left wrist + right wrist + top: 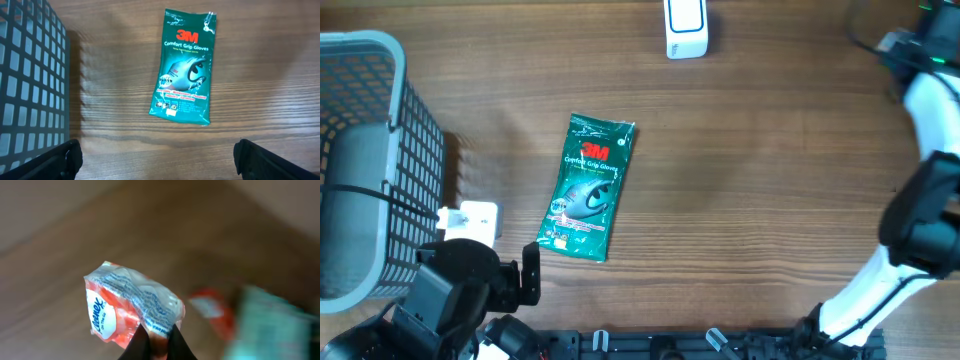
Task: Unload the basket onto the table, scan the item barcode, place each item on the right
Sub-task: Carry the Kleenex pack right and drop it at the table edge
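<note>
Right gripper (155, 342): fingers pinched shut on the lower edge of a Kleenex tissue pack (131, 309), which rises just above the fingertips. Blurred red and teal shapes lie beyond (not identifiable).

Left gripper (160, 160): jaws fully spread, nothing held. Directly ahead, flat on the wooden table (260, 90), lies the green 3M glove packet (186, 67), clear of both fingers. A grey mesh basket (25, 75) stands to its left. The white scanner (686, 28) stands farthest, beyond the packet.

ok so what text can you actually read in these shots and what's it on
"3M": green glove pack, top of the front.
"Comfort Grip Gloves": same pack, under the logo.
"Kleenex": orange tissue pack held in the right tool.
Fine print on both packs: too small or blurred to read.
</note>
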Robot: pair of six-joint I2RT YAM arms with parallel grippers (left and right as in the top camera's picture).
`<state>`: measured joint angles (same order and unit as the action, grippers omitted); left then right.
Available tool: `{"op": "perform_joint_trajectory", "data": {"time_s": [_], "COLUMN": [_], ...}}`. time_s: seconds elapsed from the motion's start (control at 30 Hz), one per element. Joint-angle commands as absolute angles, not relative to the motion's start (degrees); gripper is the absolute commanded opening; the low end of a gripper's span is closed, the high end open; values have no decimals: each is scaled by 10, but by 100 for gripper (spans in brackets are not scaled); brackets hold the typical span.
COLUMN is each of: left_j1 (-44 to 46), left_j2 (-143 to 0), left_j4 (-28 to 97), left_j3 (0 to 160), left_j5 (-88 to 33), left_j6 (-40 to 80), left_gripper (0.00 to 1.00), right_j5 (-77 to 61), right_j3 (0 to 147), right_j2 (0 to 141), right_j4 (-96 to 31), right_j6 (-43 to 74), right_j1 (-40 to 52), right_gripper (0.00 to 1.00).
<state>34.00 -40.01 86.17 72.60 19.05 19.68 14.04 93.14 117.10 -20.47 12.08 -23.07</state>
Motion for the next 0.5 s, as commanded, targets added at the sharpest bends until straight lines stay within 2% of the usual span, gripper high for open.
{"op": "perform_joint_trajectory", "data": {"time_s": [0.0,0.17,0.3,0.33,0.37,0.4,0.43,0.47], "left_j1": [338,338,338,338,338,338,338,338], "left_j2": [-397,-397,-397,-397,-397,-397,-397,-397], "left_j4": [860,860,860,860,860,860,860,860], "left_j3": [728,728,728,728,728,728,728,728], "left_j5": [196,196,196,196,196,196,196,196], "left_j6": [202,202,202,202,202,202,202,202], "left_gripper": [100,100,100,100,100,100,100,100], "right_j5": [153,86,67,67,65,58,41,10], "right_j3": [930,921,895,891,890,890,890,890], "right_j2": [1168,1168,1168,1168,1168,1168,1168,1167], "right_j4": [-223,-245,-248,-250,-255,-256,-255,-253], "right_j6": [129,138,140,141,142,142,150,170], "right_j1": [-293,-356,-363,-362,-362,-362,-362,-362], "right_gripper": [4,4,5,13,31,55,84,98]}}
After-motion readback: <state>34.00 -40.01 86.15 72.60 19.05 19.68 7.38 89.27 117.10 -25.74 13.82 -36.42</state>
